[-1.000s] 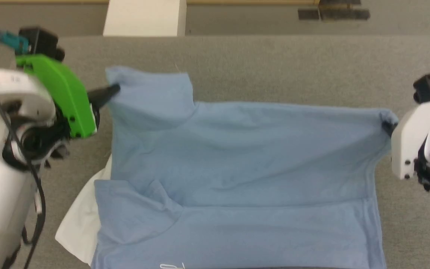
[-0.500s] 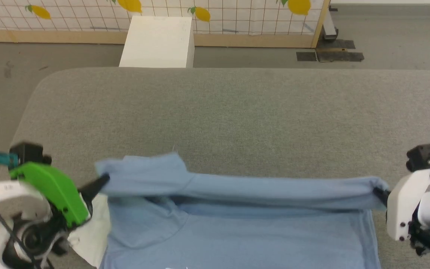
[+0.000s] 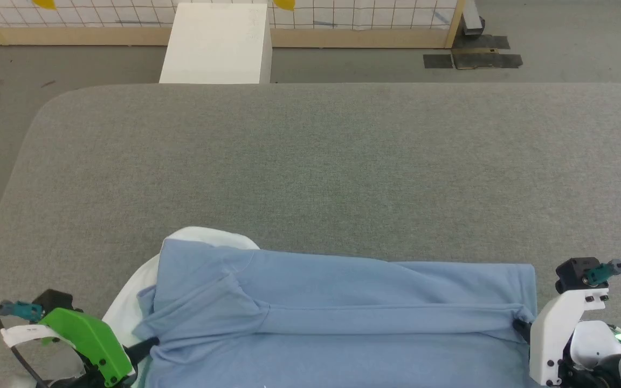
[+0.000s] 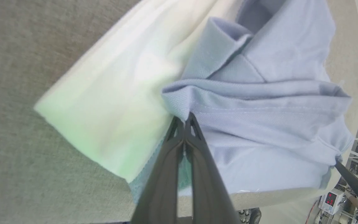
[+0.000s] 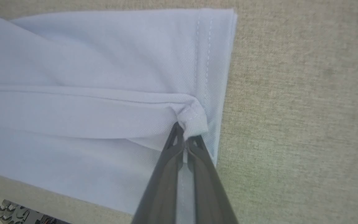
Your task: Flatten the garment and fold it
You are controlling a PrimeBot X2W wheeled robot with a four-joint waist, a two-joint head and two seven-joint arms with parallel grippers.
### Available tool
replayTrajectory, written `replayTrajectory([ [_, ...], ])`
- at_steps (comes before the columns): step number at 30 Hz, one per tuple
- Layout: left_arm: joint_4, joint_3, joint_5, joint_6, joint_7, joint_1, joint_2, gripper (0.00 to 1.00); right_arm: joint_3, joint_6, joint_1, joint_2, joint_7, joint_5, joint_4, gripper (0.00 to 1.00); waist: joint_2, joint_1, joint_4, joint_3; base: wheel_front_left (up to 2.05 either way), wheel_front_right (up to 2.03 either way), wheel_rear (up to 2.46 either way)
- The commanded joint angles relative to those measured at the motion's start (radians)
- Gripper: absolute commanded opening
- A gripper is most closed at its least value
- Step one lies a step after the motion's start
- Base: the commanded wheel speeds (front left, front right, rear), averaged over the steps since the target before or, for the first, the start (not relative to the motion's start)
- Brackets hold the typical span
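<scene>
The light blue garment (image 3: 343, 328) lies doubled over along the near edge of the grey table (image 3: 310, 161), a long fold ridge running across it. My left gripper (image 3: 149, 343), under its green cover, is shut on the garment's left end; in the left wrist view the gripper (image 4: 185, 118) pinches a folded blue edge (image 4: 259, 118). My right gripper (image 3: 521, 325) is shut on the right end, and in the right wrist view this gripper (image 5: 186, 133) grips a bunched corner of the stitched hem (image 5: 89, 77).
White fabric (image 3: 127, 307) sticks out from under the garment's left end, also seen as the pale layer (image 4: 104, 102) in the left wrist view. A white box (image 3: 213, 43) stands on the floor beyond the table's far edge, before a wooden-based mesh fence (image 3: 343, 36).
Both grippers drew the garment's far edge toward the near side, laying it over the rest in a fold. The head camera also shifted, showing more of the table.
</scene>
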Motion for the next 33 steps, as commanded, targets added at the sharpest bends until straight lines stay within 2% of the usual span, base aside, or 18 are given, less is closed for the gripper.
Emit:
replayTrajectory([
  [1, 0.010, -0.007, -0.007, 0.003, 0.013, 0.005, 0.002, 0.41, 0.004, -0.001, 0.013, 0.004, 0.001, -0.006, 0.017, 0.45, 0.0044, 0.0001, -0.003, -0.007, 0.00, 0.00, 0.00],
  [2, 0.013, -0.008, -0.003, 0.003, 0.013, 0.003, 0.007, 1.00, 0.004, -0.001, 0.011, 0.004, -0.003, -0.001, 0.015, 1.00, 0.0044, 0.0001, -0.004, -0.011, 0.00, 0.00, 0.00],
  [6, 0.004, -0.006, 0.007, 0.013, 0.028, -0.005, 0.034, 1.00, -0.017, -0.001, 0.009, -0.004, -0.008, 0.036, -0.006, 1.00, 0.0044, 0.0001, -0.001, -0.043, 0.00, 0.00, 0.00],
  [12, -0.097, 0.021, 0.030, 0.054, 0.042, -0.028, 0.097, 1.00, -0.083, -0.001, 0.014, -0.033, 0.010, 0.109, -0.113, 1.00, 0.0044, 0.0001, 0.007, -0.100, 0.00, 0.00, 0.00],
  [15, -0.162, 0.055, 0.045, 0.065, 0.014, -0.059, 0.117, 1.00, -0.133, -0.001, 0.015, -0.050, 0.027, 0.129, -0.165, 1.00, 0.0044, 0.0001, 0.012, -0.116, 0.00, 0.00, 0.00],
  [19, -0.212, 0.118, 0.090, 0.012, -0.142, -0.106, 0.093, 1.00, -0.175, -0.001, 0.014, -0.067, 0.049, 0.136, -0.197, 1.00, 0.0044, 0.0001, 0.015, -0.122, 0.00, 0.00, 0.00],
  [25, -0.167, 0.135, 0.291, -0.101, -0.477, -0.117, 0.073, 1.00, -0.176, -0.001, 0.021, -0.080, 0.069, 0.152, -0.186, 1.00, 0.0044, 0.0001, 0.018, -0.101, 0.00, 0.00, 0.00],
  [29, -0.100, 0.139, 0.416, -0.135, -0.708, -0.116, 0.043, 1.00, -0.162, -0.001, 0.030, -0.090, 0.069, 0.163, -0.165, 1.00, 0.0044, 0.0001, 0.024, -0.063, 0.00, 0.00, 0.00],
  [31, -0.069, 0.135, 0.472, -0.145, -0.791, -0.121, 0.032, 1.00, -0.147, -0.001, 0.040, -0.103, 0.072, 0.157, -0.151, 1.00, 0.0044, 0.0001, 0.030, -0.042, 0.00, 0.00, 0.00],
  [33, -0.048, 0.132, 0.509, -0.160, -0.824, -0.126, 0.011, 1.00, -0.139, -0.001, 0.047, -0.105, 0.068, 0.166, -0.135, 1.00, 0.0044, 0.0001, 0.034, -0.021, 0.00, 0.00, 0.00],
])
